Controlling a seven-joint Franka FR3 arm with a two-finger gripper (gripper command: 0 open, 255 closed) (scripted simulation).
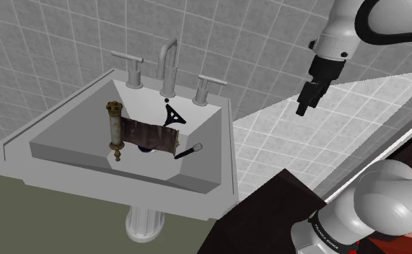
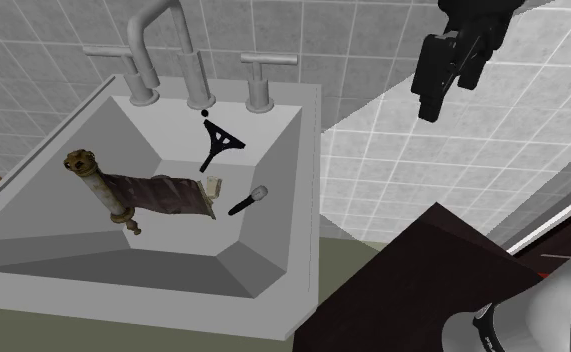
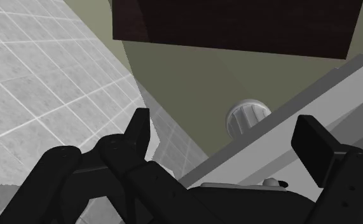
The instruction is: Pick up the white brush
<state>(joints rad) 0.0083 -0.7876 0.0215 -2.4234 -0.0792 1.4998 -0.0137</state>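
Jaws apart; brush (image 2: 248,201): black handle, pale head, in sink (image 2: 173,262).

The white arm (image 1: 339,37) hangs high, its black fingers (image 3: 138,130) spread apart, pointing downward.

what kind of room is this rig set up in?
Most likely a bathroom. A pedestal sink stands on its column, with a tall faucet at the back rim. Behind it is a grey tiled wall, and the same tiling continues beside the sink.
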